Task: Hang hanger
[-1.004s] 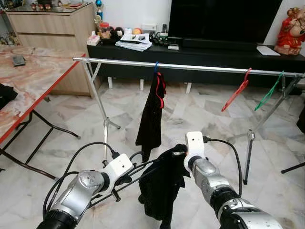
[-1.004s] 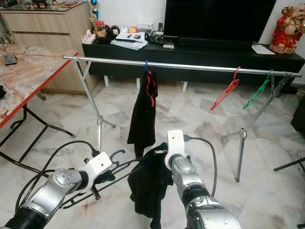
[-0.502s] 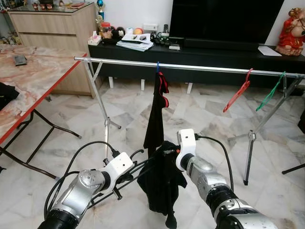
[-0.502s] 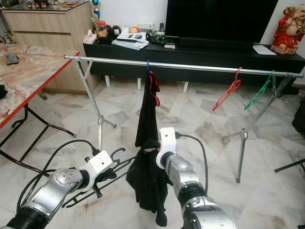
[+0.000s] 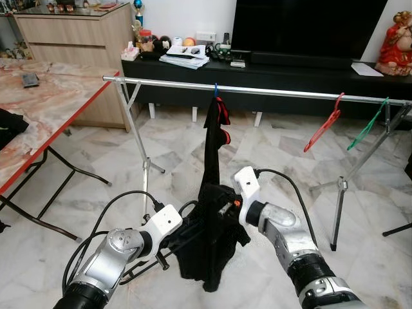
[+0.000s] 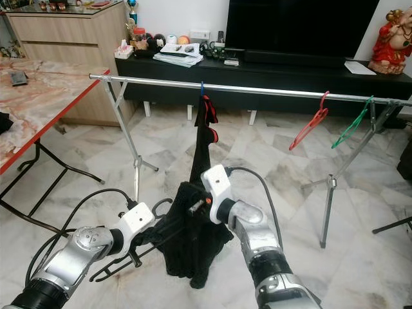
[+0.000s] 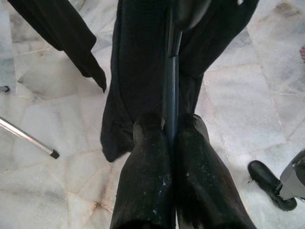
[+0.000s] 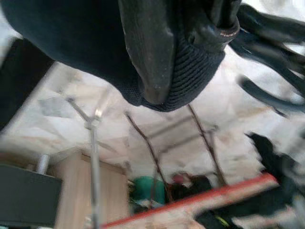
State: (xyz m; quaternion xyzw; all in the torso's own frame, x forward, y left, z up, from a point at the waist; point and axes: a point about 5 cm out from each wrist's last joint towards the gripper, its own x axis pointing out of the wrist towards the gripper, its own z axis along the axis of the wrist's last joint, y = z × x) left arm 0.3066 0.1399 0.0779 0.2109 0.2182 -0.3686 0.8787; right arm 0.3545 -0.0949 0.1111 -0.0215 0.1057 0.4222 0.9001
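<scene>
Clamping the black hanger [image 7: 170, 90] between its 2 fingers [image 7: 145, 181], the left gripper [image 5: 172, 239] holds low while the right gripper [image 6: 195, 207] pinches the black garment [image 5: 209, 241] draped there.

A home living room: white marble floor tiles [image 5: 270, 148] run beneath a silver clothes-drying rail [image 5: 270, 92] well beyond the jaws, carrying a black garment [image 5: 212, 148] and red [image 5: 322, 124] and green [image 5: 367, 125] hangers. Farther back, a large television [image 5: 309, 29] stands on a low black cabinet [image 5: 290, 80], beside a wooden sideboard [image 5: 77, 38]. A marble-patterned folding surface [image 5: 45, 109] stands off to the left.
</scene>
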